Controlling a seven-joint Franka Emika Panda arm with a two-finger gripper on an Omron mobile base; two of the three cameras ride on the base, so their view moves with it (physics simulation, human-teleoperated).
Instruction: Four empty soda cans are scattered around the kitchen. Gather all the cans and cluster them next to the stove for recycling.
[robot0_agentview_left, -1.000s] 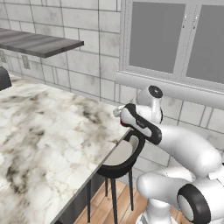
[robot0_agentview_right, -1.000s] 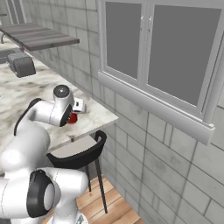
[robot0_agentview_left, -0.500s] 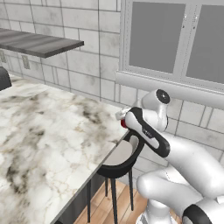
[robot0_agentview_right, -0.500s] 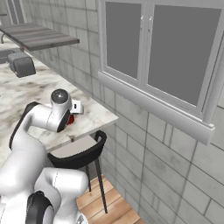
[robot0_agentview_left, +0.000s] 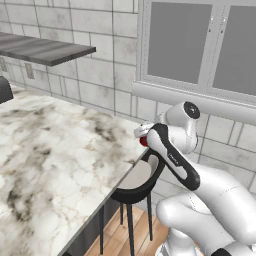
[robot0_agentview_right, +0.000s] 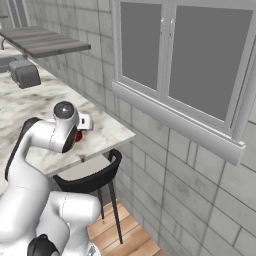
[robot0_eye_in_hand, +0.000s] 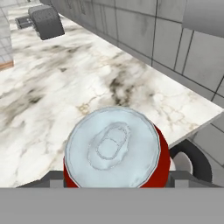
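A red soda can (robot0_eye_in_hand: 113, 146) with a silver top sits between my finger tips, seen from above and close up. My gripper (robot0_eye_in_hand: 114, 177) is shut on it over the near corner of the marble counter (robot0_eye_in_hand: 52, 87). From the base, the gripper (robot0_agentview_left: 142, 134) holds the can (robot0_agentview_left: 143, 142) at the counter's corner by the wall. On the other side the gripper (robot0_agentview_right: 82, 124) and a bit of the red can (robot0_agentview_right: 78, 136) show past my arm. The stove is out of view.
A dark stool (robot0_agentview_left: 135, 182) stands under the counter's end, right below the can. A grey toaster (robot0_agentview_right: 24, 73) sits far back on the counter (robot0_agentview_right: 30, 100). A wall shelf (robot0_agentview_left: 40, 50) hangs over the counter; a window (robot0_agentview_right: 180, 55) and its sill line the tiled wall.
My elbow has swung out to the right and the hand has dipped slightly, still at the counter's corner with the can in its grip.
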